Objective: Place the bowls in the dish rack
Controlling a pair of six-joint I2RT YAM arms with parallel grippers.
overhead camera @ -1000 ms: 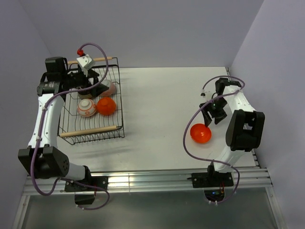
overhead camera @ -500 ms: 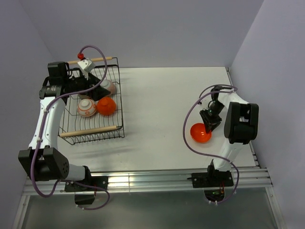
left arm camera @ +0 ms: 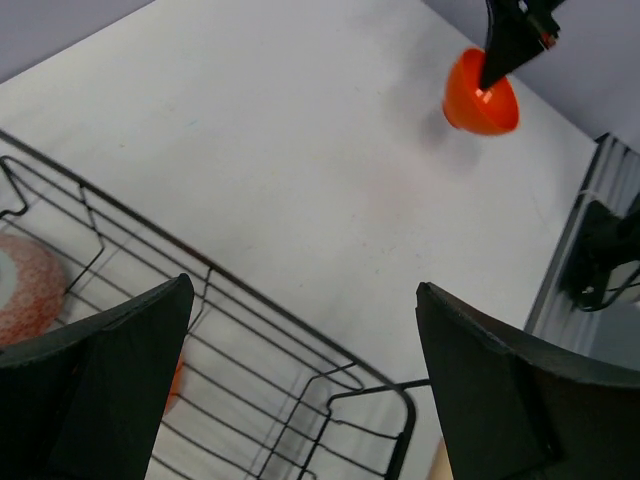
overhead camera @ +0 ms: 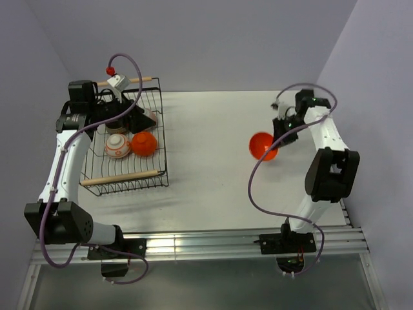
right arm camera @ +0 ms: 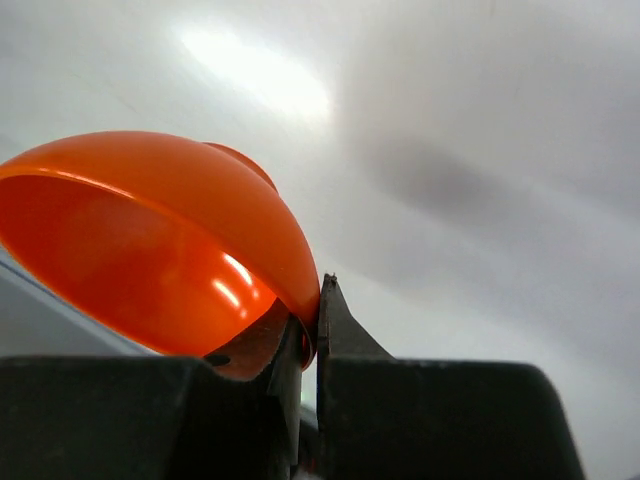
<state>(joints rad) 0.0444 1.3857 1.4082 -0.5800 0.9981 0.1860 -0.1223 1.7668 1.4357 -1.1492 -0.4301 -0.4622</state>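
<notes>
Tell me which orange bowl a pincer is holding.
The orange bowl on the right, its rim clamped in the right pincer. The other orange bowl sits in the dish rack.

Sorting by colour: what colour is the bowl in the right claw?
A glossy orange bowl; clearest in right wrist view.

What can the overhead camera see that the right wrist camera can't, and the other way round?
Only the overhead view shows the rack on the left with bowls inside, among them a patterned bowl, and the left arm reaching over it.
Only the right wrist view shows, up close, how the right jaws pinch the rim of the held bowl, one inside and one outside.
Both show the held bowl, orange and tilted, gripped by the right jaws.
</notes>
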